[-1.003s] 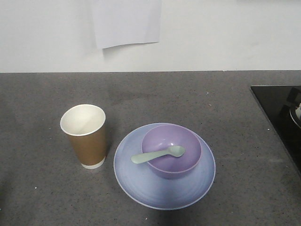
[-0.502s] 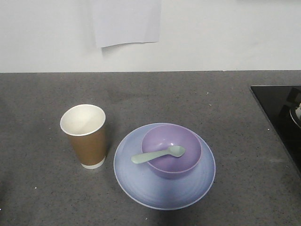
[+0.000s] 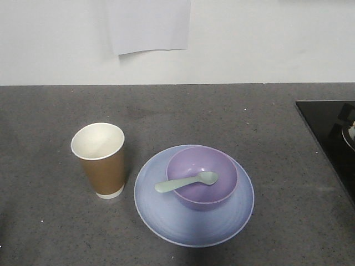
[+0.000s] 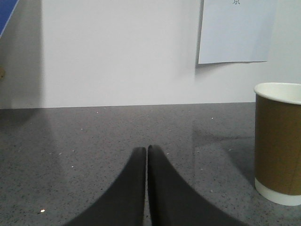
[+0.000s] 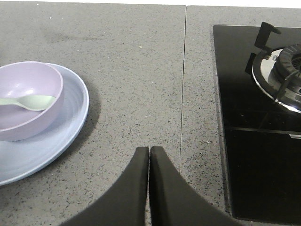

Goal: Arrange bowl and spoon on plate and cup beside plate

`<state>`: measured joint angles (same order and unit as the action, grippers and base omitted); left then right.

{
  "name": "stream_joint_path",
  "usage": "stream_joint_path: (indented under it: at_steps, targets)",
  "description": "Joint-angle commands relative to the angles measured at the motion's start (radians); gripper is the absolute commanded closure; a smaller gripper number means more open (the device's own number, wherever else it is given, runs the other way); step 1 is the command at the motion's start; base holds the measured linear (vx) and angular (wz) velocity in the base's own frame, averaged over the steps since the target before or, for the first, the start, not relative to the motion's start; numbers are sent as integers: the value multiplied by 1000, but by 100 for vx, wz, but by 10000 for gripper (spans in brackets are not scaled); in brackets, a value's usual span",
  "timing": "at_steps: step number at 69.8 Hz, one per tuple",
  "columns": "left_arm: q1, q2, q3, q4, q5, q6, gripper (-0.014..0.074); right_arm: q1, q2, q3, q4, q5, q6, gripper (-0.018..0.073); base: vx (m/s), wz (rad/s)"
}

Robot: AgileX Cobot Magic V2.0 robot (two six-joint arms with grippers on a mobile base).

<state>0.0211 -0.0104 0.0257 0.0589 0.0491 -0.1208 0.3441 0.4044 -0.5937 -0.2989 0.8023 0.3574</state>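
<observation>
A: Checking containers first: what does each one hold?

B: Low centre of the front frame: the plate [image 3: 166, 216], wide, shallow, pale blue with faint concentric rings, carries the bowl [image 3: 202, 177]. That bowl is round, glossy and lavender, and sits slightly right of the plate's middle. The spoon [image 3: 186, 182], pale mint plastic, has its oval head inside the bowl; its handle crosses the bowl's left rim and ends over the plate.

A: And the cup?

B: The cup [image 3: 102, 160] stands upright at lower left, just beside the plate without touching it. Brown paper wall, white interior, rolled rim and base band. Nothing is visible inside.

A: Surface and claws?

B: The countertop [image 3: 249, 122] is speckled dark grey stone. The left gripper [image 4: 147, 153] is clenched on nothing, near the cup. The right gripper [image 5: 149, 153] is likewise closed and unloaded, between the plate and a black cooktop [image 5: 254, 132].
</observation>
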Motion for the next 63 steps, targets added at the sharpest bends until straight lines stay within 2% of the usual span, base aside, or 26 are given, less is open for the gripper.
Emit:
stream_joint_path:
  at_steps: [1,46,54,63]
  targets:
    - [-1,-15,-10,-10,-77,-4,604,-3,7,-25,-26,-63,-2,570,0,0]
    - [-1,-15,-10,-10,-77,-4,604,-4,7,-25,-22,-66,-13,570,0,0]
    - [-1,-15,-10,-10,-77,-4,604,-41,-11,14,19,-150,-49,570,0,0]
    - [-1,-15,-10,-10,-77,-4,604,-150,-65,128,158,-334,-181,570,0,0]
